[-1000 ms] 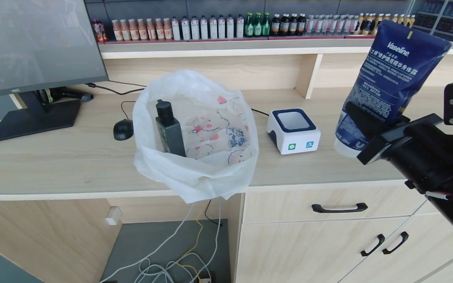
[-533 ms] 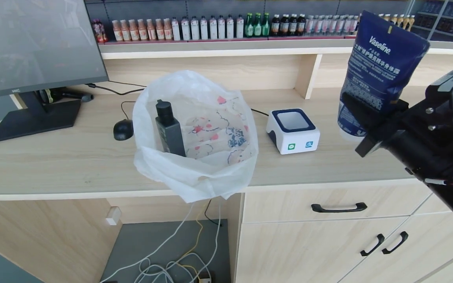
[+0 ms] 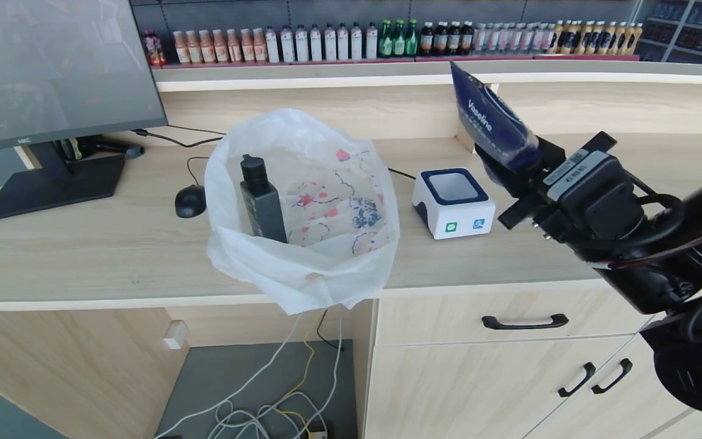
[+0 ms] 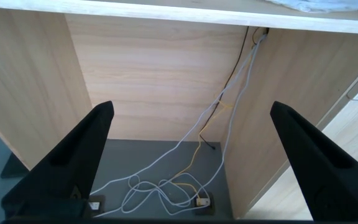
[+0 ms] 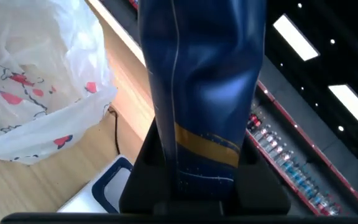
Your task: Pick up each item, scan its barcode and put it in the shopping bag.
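- Black left gripper (image 4: 191, 162) is shown low before the recess under the counter, its jaws spread wide and nothing held between them; loose cables (image 4: 166, 190) are seen on the floor beyond it.
- Right gripper (image 3: 518, 174) is shown clamped on the lower end of the blue pouch (image 3: 497, 131), which is held clear of the counter (image 3: 83, 244), tilted with its top leaning toward the robot's left, just beside and above the scanner (image 3: 453, 202).
- Shopping bag (image 3: 278, 268) is set at the counter's front edge, its mouth open; a dark bottle (image 3: 262, 201) is already stood upright inside it.
- The step in hand is judged to be the scan: the pouch is lifted and brought near the scanner, but is not yet presented to its window.
- The next move is judged to require that the barcode face be turned toward the window and held over it; which face bears the barcode cannot be told.
- Mouse (image 3: 191, 201) and monitor (image 3: 52, 67) are placed farther left, and a shelf of bottles (image 3: 351, 41) is ranged behind.
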Available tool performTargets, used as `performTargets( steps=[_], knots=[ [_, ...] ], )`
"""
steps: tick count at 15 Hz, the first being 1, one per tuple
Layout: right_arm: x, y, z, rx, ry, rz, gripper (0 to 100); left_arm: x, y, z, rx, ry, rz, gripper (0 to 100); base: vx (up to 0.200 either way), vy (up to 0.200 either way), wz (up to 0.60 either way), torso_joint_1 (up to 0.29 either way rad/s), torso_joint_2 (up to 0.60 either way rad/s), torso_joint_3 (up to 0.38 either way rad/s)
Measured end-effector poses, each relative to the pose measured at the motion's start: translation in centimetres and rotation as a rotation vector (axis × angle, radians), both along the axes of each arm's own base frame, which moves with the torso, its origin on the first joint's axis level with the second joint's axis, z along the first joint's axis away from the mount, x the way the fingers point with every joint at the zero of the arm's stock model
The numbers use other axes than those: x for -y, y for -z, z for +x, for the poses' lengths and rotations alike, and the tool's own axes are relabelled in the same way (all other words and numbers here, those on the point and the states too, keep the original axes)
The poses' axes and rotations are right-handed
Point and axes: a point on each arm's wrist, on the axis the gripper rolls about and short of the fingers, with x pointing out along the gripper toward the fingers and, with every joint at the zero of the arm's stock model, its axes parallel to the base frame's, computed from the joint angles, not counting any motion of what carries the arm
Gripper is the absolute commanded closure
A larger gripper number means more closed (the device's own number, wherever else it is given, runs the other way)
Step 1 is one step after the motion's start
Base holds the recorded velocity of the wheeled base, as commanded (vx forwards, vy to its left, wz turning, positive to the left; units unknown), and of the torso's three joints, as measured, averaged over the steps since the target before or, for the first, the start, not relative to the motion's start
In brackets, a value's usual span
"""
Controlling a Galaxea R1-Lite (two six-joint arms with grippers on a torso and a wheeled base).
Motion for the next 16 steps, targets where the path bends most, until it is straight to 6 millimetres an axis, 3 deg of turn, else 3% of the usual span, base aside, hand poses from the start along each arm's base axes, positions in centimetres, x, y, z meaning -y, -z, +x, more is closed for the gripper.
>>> performTargets(
  steps=[7,11,16],
  knots=[
    [0.0,1.0,4.2,0.187,-0.088,-0.244,100,0.0,0.0,0.0,0.0,0.0,0.0,0,0.0,0.0,0.0,0.0,0.0,0.0],
    [-0.5,1.5,5.3,0.258,-0.201,-0.321,100,0.0,0.0,0.0,0.0,-0.001,0.0,0,0.0,0.0,0.0,0.0,0.0,0.0],
    [0.6,2.9,6.5,0.295,-0.223,-0.414,100,0.0,0.0,0.0,0.0,0.0,0.0,0,0.0,0.0,0.0,0.0,0.0,0.0]
  ],
)
